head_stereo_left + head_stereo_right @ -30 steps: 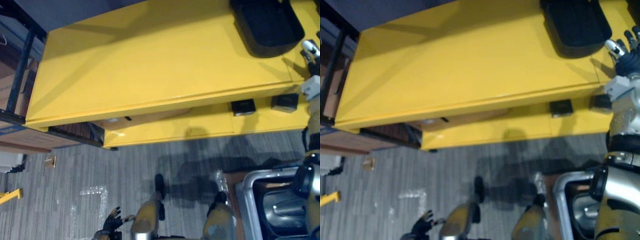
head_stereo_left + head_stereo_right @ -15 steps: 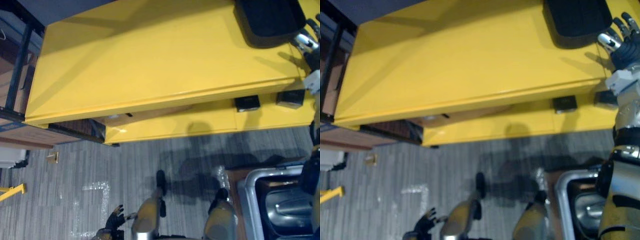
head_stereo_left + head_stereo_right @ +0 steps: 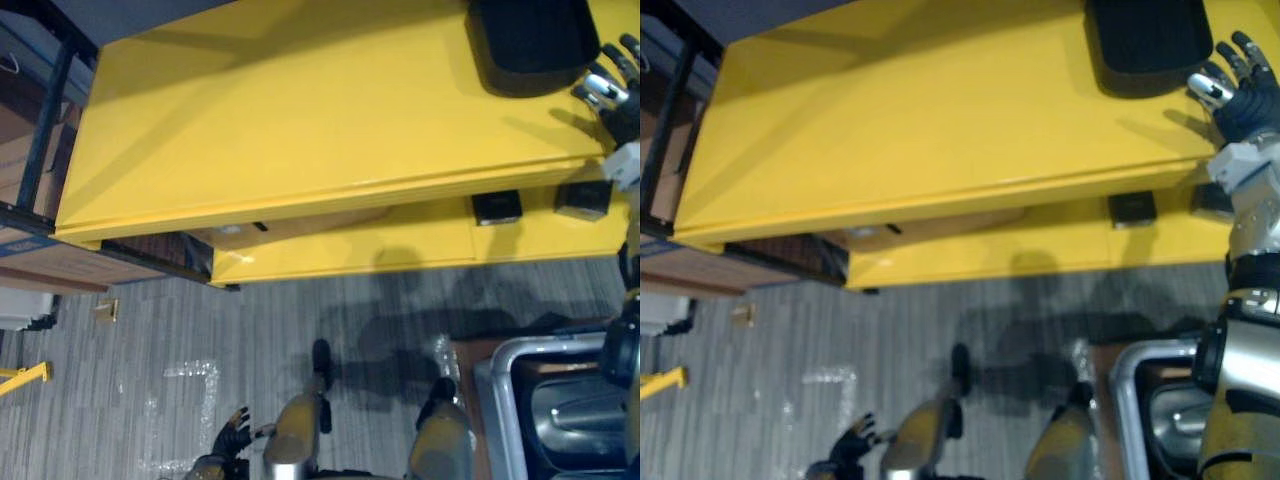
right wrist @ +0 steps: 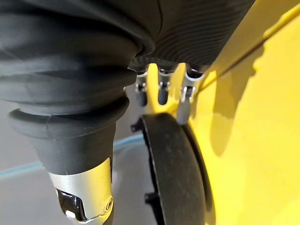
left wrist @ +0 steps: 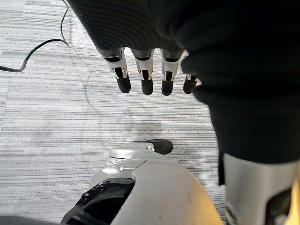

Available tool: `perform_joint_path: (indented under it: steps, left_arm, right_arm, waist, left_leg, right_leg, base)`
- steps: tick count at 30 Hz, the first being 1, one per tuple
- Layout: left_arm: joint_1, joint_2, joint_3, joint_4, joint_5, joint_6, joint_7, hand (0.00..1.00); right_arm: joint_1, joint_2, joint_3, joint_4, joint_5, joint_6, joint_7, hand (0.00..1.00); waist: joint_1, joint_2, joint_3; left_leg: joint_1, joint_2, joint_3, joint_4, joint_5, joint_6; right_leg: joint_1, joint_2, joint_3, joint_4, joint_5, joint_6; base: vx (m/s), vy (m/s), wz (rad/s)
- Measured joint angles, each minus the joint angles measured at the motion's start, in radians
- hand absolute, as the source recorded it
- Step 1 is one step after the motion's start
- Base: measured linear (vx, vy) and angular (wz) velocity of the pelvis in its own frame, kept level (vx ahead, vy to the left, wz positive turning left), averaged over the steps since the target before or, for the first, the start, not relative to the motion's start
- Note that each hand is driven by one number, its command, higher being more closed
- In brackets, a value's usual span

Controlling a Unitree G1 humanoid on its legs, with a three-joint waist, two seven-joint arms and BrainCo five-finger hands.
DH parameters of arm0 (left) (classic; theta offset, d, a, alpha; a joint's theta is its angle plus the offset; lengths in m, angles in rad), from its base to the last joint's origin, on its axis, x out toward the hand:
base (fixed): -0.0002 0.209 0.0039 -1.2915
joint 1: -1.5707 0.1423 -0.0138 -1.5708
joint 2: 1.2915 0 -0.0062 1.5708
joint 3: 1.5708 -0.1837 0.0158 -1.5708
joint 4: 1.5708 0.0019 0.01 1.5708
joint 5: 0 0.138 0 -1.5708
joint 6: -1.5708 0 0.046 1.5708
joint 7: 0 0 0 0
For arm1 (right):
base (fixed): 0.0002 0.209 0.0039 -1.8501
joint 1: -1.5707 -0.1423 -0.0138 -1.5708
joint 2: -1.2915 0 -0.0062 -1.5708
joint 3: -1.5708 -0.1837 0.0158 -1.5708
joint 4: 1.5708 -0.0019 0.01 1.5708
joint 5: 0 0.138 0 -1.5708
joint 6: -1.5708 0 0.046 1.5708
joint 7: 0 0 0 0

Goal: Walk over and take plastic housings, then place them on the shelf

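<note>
Right robot hand [image 3: 1238,92]: fingers straight and spread, holding nothing, raised at the near right edge of the black plastic housing [image 3: 1145,40]; contact not clear. In the right wrist view the fingertips [image 4: 184,103] sit just over the housing's dark rim. Housing lies on the yellow counter [image 3: 940,130], far right. Left robot hand [image 5: 146,75] hangs low over the grey floor [image 3: 150,340], fingers relaxed, empty.
</note>
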Motion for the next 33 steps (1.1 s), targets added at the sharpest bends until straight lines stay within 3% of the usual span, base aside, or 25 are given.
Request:
perform_joint_path:
  steps: [6,9,11,13,16,17,19,20,23,27,30,33]
  left_arm:
    - [0.000,0.000,0.013,-0.004,0.001,-0.001,-0.002,0.00]
    - [0.003,0.000,0.036,-0.001,0.002,0.000,-0.004,0.00]
    - [0.004,0.001,0.051,0.008,0.004,-0.001,-0.004,0.00]
    - [0.005,0.001,0.061,0.018,0.011,-0.001,-0.005,0.00]
    - [0.009,0.004,0.095,0.061,0.025,-0.001,-0.006,0.00]
    - [0.015,0.004,0.124,0.089,0.052,-0.002,-0.006,0.00]
    - [0.016,0.002,0.156,0.125,0.083,-0.004,-0.004,0.00]
    - [0.016,0.001,0.163,0.145,0.098,-0.005,0.002,0.00]
    - [0.014,0.000,0.203,0.181,0.103,-0.007,0.019,0.00]
    - [0.005,-0.017,0.238,0.216,0.087,-0.018,0.059,0.00]
    - [-0.004,-0.043,0.248,0.216,0.078,-0.025,0.072,0.00]
    - [-0.014,-0.062,0.247,0.216,0.079,-0.028,0.091,0.00]
  right_arm:
    - [0.031,0.000,-0.055,-0.034,-0.020,-0.068,-0.103,0.00]
    - [0.104,0.000,-0.111,-0.135,-0.040,-0.105,-0.167,0.00]
    - [0.183,-0.001,-0.163,-0.218,-0.041,-0.139,-0.213,0.00]
    - [0.244,0.000,-0.197,-0.300,-0.039,-0.144,-0.231,0.00]
    - [0.404,0.032,-0.248,-0.498,-0.039,-0.144,-0.234,0.00]
    - [0.497,0.086,-0.268,-0.605,-0.040,-0.141,-0.243,0.00]
    - [0.633,0.169,-0.294,-0.730,-0.041,-0.136,-0.250,0.00]
    - [0.715,0.227,-0.305,-0.801,-0.041,-0.126,-0.249,0.00]
    - [0.853,0.337,-0.315,-0.894,-0.041,-0.089,-0.234,0.00]
    - [1.064,0.463,-0.314,-0.919,-0.040,-0.032,-0.196,0.00]
    - [1.214,0.566,-0.303,-0.915,-0.047,-0.010,-0.192,0.00]
    - [1.321,0.641,-0.265,-0.879,-0.204,-0.006,-0.285,0.00]
  waist:
    - [-0.002,-0.017,0.010]
    - [-0.006,-0.045,0.006]
    - [-0.018,-0.079,0.001]
    - [-0.027,-0.101,-0.013]
    - [-0.049,-0.158,-0.067]
    - [-0.052,-0.192,-0.105]
    - [-0.060,-0.225,-0.161]
    - [-0.081,-0.243,-0.194]
    - [-0.106,-0.269,-0.229]
    - [-0.155,-0.262,-0.270]
    - [-0.177,-0.240,-0.288]
    - [-0.197,-0.221,-0.299]
  left_leg:
    - [0.026,0.014,0.006,-0.001,0.000,-0.001]
    - [0.032,0.036,0.018,-0.002,-0.002,-0.002]
    - [0.060,0.042,0.024,-0.002,-0.009,-0.005]
    - [0.071,0.045,0.027,-0.002,-0.014,-0.007]
    - [0.091,0.058,0.043,-0.002,-0.026,-0.012]
    - [0.111,0.067,0.065,-0.002,-0.039,-0.018]
    - [0.131,0.077,0.086,-0.002,-0.053,-0.024]
    - [0.137,0.082,0.089,-0.002,-0.060,-0.030]
    - [0.164,0.097,0.127,-0.002,-0.072,-0.037]
    - [0.189,0.100,0.171,-0.002,-0.084,-0.043]
    - [0.207,0.099,0.203,-0.002,-0.095,-0.043]
    - [0.221,0.099,0.226,-0.002,-0.104,-0.043]
  right_leg:
    - [0.048,0.023,-0.007,-0.048,0.025,-0.003]
    - [0.072,0.054,-0.006,-0.108,0.056,-0.007]
    - [0.115,0.068,-0.005,-0.148,0.071,-0.006]
    - [0.134,0.075,-0.004,-0.176,0.080,-0.006]
    - [0.169,0.100,0.012,-0.241,0.099,-0.008]
    - [0.183,0.111,0.031,-0.265,0.109,-0.007]
    - [0.197,0.122,0.049,-0.285,0.110,-0.010]
    - [0.205,0.128,0.050,-0.294,0.108,-0.013]
    - [0.207,0.141,0.085,-0.300,0.107,-0.017]
    - [0.203,0.143,0.121,-0.300,0.108,-0.017]
    - [0.204,0.142,0.151,-0.298,0.107,-0.015]
    - [0.202,0.142,0.170,-0.298,0.107,-0.014]
  base:
    - [0.00,-0.005,-0.03]
    - [-0.01,-0.006,-0.13]
    - [0.01,-0.002,-0.11]
    - [0.02,-0.004,-0.10]
    - [0.06,-0.020,-0.20]
    - [0.08,-0.032,-0.35]
    - [0.09,-0.050,-0.35]
    - [0.09,-0.050,-0.25]
    - [0.05,-0.032,-0.34]
    - [0.03,0.006,-0.32]
    - [0.02,0.012,-0.30]
    - [0.01,0.010,-0.20]
